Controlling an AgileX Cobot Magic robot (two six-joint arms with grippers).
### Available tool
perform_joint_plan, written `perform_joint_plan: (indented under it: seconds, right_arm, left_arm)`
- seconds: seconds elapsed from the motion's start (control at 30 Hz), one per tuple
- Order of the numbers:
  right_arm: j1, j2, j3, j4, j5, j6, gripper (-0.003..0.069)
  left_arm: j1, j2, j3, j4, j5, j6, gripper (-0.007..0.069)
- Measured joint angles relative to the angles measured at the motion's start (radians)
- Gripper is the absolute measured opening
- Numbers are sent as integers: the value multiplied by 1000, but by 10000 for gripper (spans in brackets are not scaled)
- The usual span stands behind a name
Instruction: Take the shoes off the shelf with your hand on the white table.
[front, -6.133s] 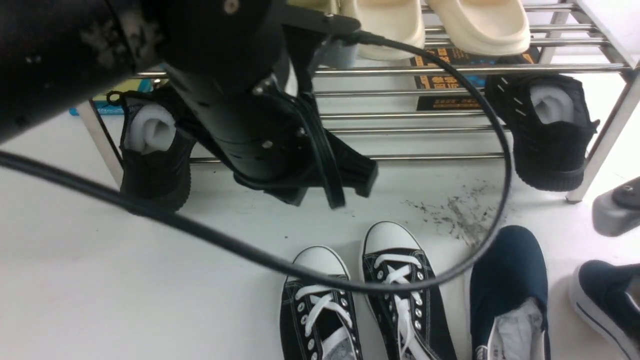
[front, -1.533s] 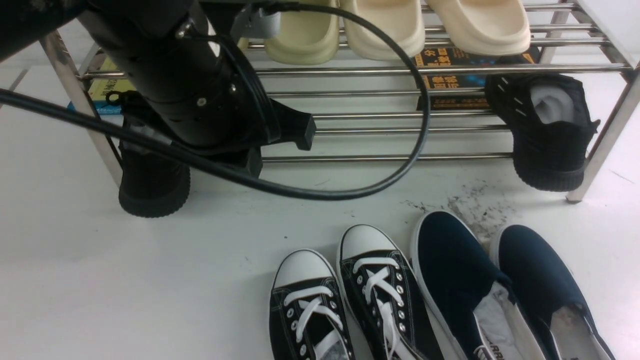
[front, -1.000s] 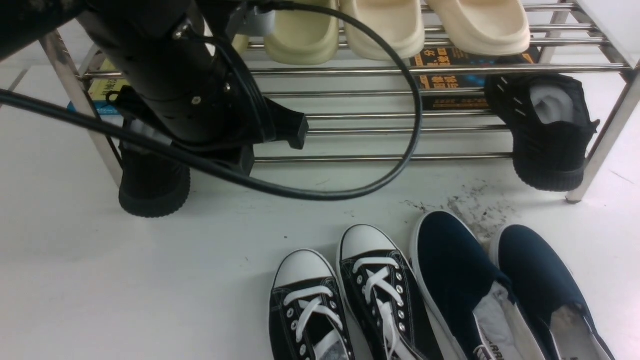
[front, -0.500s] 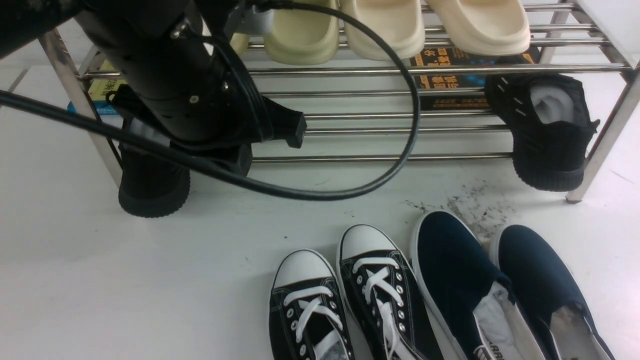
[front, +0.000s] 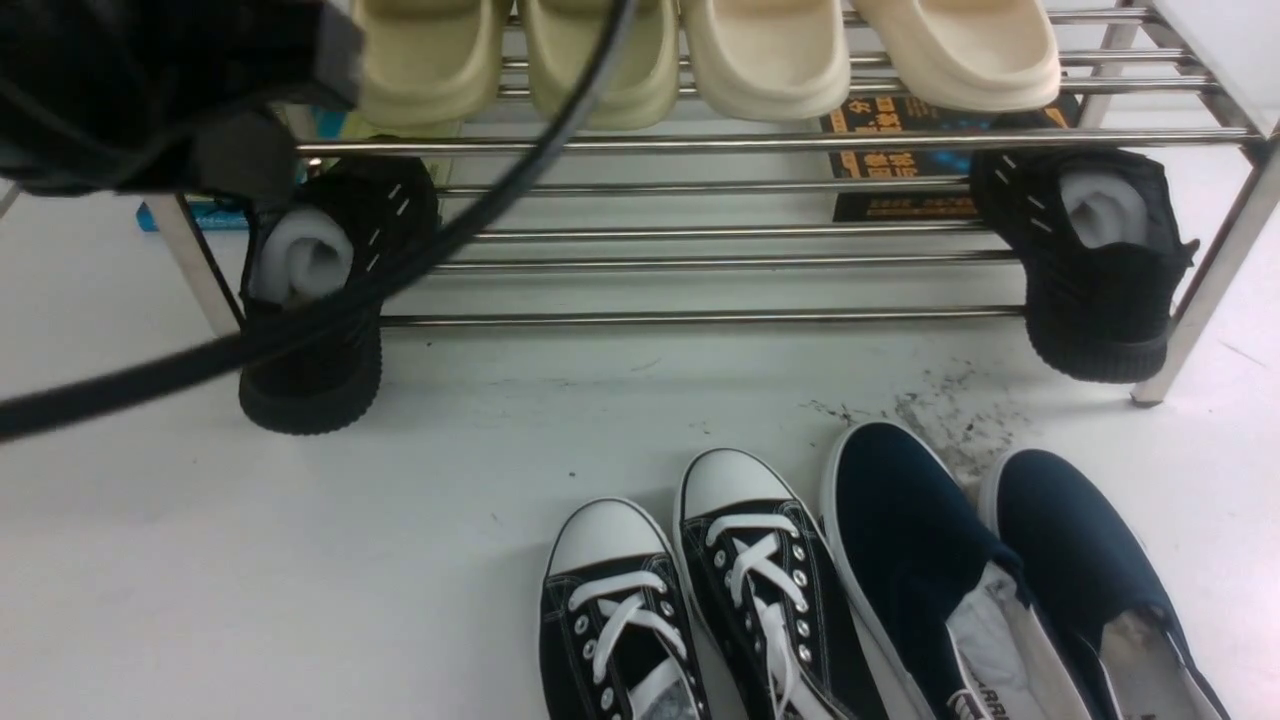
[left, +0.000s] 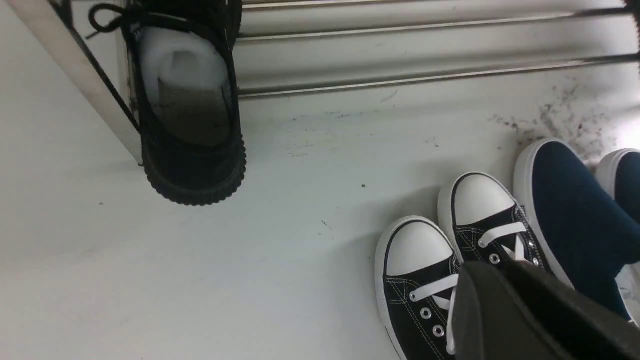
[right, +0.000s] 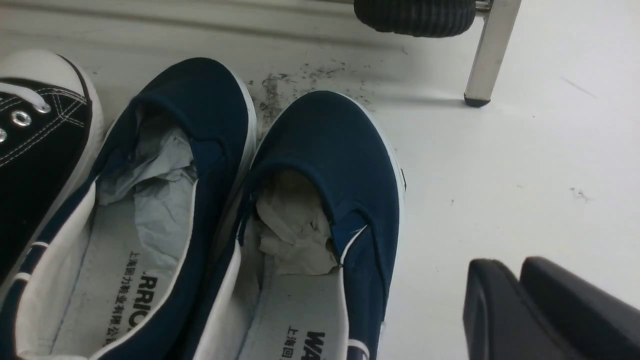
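Note:
The shoes, a navy slip-on pair (front: 900, 530) with white paper stuffing, stand side by side on the white table (front: 300, 560), toes toward the shelf (front: 700, 318). They show close up in the right wrist view (right: 330, 145). My right gripper (right: 507, 272) hovers over bare table beside the outer navy shoe, part open and holding nothing. My left gripper (left: 492, 270) is shut and empty by the left end of the shelf. In the front view only the left arm (front: 150, 90) and its cable show, raised at the upper left.
Two black knit sneakers (front: 310, 300) (front: 1095, 260) sit at the two ends of the shelf's lower tier. Several cream slippers (front: 770, 50) line the upper tier. Black lace-ups (front: 690, 580) stand left of the navy pair. A chrome shelf leg (right: 490, 50) is near the right gripper.
My left arm has swung up and to the left, uncovering the left black knit sneaker, and its cable loop has gone with it. No shoe has moved in the last second.

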Motion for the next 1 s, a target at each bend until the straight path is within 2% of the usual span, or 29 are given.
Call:
perform_joint_plan:
  seconds: [0.17, 0.3, 0.37, 0.43, 0.6, 0.77, 1.0]
  right_arm:
    - [0, 0, 0, 0, 0, 0, 106]
    - [0, 0, 0, 0, 0, 0, 111]
    - [0, 0, 0, 0, 0, 0, 116]
    - [0, 0, 0, 0, 0, 0, 118]
    - [0, 0, 0, 0, 0, 0, 123]
    - [0, 0, 0, 0, 0, 0, 129]
    - [0, 0, 0, 0, 0, 0, 138]
  left_arm:
    - [0, -160, 132, -4, 0, 1, 72]
    - [0, -343, 328, -27, 0, -1, 72]
    - [0, -491, 488, -47, -1, -33, 72]
    - [0, -543, 547, -53, -17, -54, 72]
    - [0, -774, 837, -58, -398, -140, 76]
    - [0, -849, 1008, -58, -657, -150, 83]
    - [0, -856, 1141, -42, -683, -150, 87]
